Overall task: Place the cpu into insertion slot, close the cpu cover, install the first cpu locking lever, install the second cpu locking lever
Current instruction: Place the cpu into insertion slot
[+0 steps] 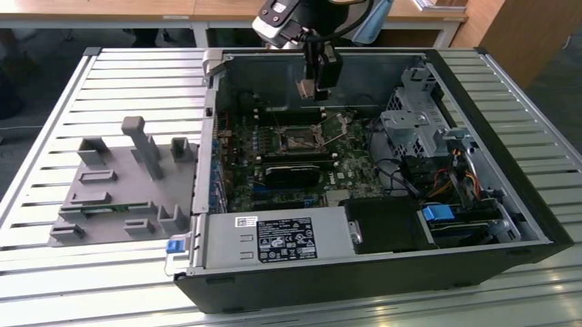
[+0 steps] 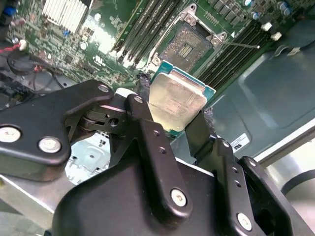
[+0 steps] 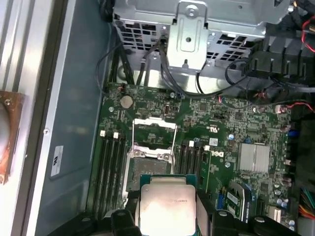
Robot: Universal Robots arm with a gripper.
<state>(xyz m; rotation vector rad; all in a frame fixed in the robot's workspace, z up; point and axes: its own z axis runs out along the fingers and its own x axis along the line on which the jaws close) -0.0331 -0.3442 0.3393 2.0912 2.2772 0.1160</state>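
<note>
Above the open computer case [image 1: 382, 286], the gripper [image 1: 318, 92] hangs over the far part of the green motherboard [image 1: 350, 163], clear of it.

Jaws: closed onto the chip [image 2: 176, 98], spread only as wide as the chip itself. Two black fingers [image 2: 142, 91] press on opposite edges. The chip's pale metal top faces the camera in both wrist views; its green border shows along the free edges [image 3: 167, 204].

Chip position: off the board and touching nothing but the fingers. In the exterior view it sits at the fingertips [image 1: 307, 89], on the far side of the socket [image 1: 298, 139].

Socket: uncovered, with the dark contact field visible inside its metal rim [image 2: 186, 46].

Cover: the metal frame [image 3: 154, 132] is swung open and lies on the side of the socket away from the chip.

Long black memory slots [image 3: 109, 162] run along both sides of the socket.

Outside the case, at the exterior view's left, a gray tray [image 1: 118, 197] with upright blocks rests on the slatted table [image 1: 54, 136].
</note>
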